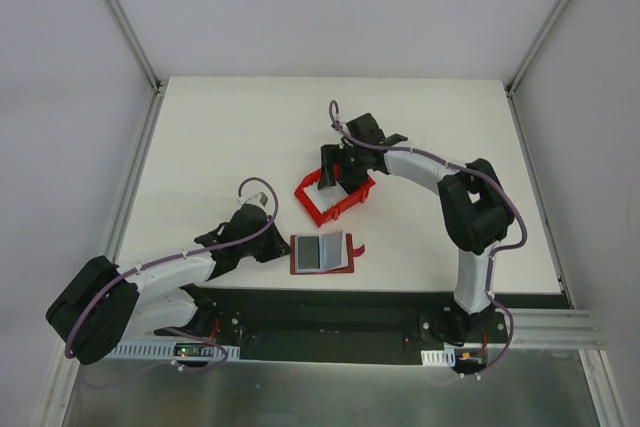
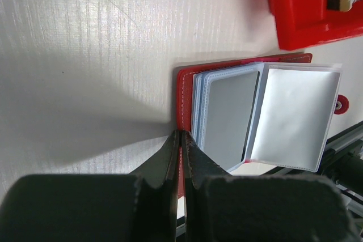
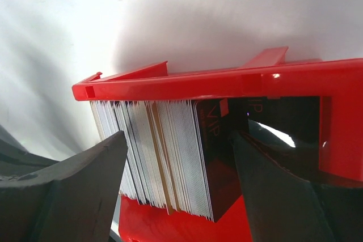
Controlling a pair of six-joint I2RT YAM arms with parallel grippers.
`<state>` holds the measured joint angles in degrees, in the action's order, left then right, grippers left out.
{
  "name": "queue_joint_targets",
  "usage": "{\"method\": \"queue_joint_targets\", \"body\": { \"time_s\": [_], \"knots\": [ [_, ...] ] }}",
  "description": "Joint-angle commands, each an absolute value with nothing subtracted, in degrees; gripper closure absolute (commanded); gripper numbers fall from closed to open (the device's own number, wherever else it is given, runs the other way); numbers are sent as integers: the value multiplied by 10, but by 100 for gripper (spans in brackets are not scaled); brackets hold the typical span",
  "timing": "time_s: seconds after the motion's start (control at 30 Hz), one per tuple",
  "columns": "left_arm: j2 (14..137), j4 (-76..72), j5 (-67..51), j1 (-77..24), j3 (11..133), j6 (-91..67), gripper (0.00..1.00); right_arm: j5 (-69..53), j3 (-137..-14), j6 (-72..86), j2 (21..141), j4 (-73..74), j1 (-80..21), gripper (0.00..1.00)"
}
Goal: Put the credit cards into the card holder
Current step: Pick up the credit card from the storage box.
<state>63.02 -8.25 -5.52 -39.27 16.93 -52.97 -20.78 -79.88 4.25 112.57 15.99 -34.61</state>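
Right gripper (image 3: 180, 143) around dark "VIP" card (image 3: 214, 140)

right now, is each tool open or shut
left tool: shut, tips at the card holder edge
right tool: open, straddling the credit cards in the bin

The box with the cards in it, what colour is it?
The box is red, clearest in the right wrist view.

text: "VIP", dull red letters | on: face of dark credit card (image 3: 220, 162) at front of the upright stack | where: inside red bin (image 3: 227, 80) | fainter "IP" further right: partly legible, surface unclear
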Motion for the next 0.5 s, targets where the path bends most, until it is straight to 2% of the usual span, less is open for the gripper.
{"method": "queue_joint_targets", "body": {
  "time_s": [0.0,0.33,0.47],
  "knots": [
    [636,-89,-61,-390,189,-516,100,-162,-766,53,1086,164,-323,22],
    [635,-90,-62,-390,188,-515,100,-171,-744,68,1057,139,-320,22],
    [635,-90,-63,-389,190,-515,100,-199,-760,65,1060,143,-321,27]
  ]
}}
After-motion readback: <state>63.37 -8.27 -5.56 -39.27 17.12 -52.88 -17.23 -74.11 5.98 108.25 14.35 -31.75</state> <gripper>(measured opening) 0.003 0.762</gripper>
